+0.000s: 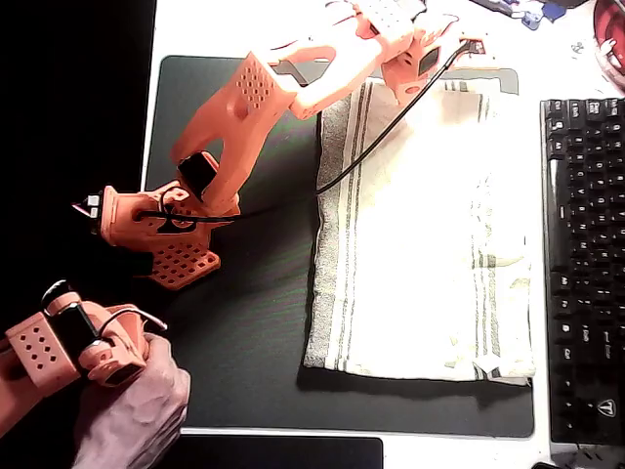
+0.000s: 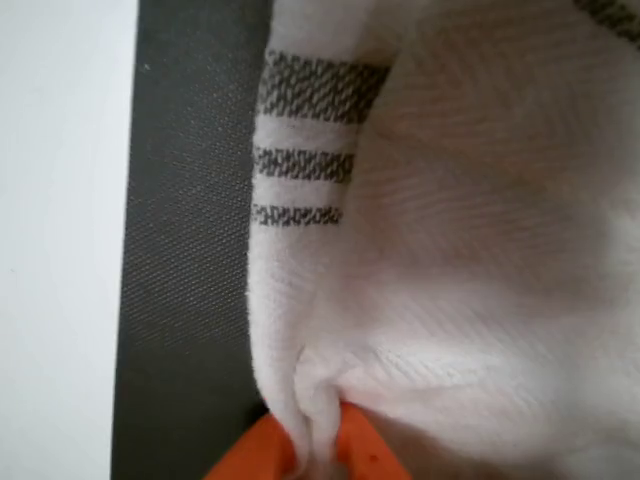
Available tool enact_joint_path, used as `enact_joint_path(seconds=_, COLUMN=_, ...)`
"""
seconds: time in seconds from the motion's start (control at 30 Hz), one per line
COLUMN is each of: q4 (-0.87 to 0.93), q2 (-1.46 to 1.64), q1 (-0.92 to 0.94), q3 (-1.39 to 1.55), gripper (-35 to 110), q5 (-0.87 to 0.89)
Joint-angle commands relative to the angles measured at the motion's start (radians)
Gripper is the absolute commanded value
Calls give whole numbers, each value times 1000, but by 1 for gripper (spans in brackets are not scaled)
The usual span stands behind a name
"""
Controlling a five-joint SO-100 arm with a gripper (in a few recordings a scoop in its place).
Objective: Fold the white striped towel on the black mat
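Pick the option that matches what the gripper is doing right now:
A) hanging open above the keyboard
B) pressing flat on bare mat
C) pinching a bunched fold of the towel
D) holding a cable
C: in the wrist view the orange gripper is closed on a pinched fold of the white striped towel, beside the black mat.

We take this for an office or home desk set up for robot work. We see a white worktop (image 1: 186, 24) carrying a large black mat (image 1: 244, 342) of the desk-pad kind, with a black computer keyboard (image 1: 584, 274) along its right edge in the overhead view. Small cluttered items lie at the top right, too blurred to name.
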Motion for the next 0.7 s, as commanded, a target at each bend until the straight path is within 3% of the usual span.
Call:
enact_joint_path(seconds=0.0, q4=2, q2=26, q1=3, q3=0, gripper=0, q5=-15)
enact_joint_path(seconds=0.67, q4=103, q2=390, q1=-49, q3=94, gripper=0, q5=-103)
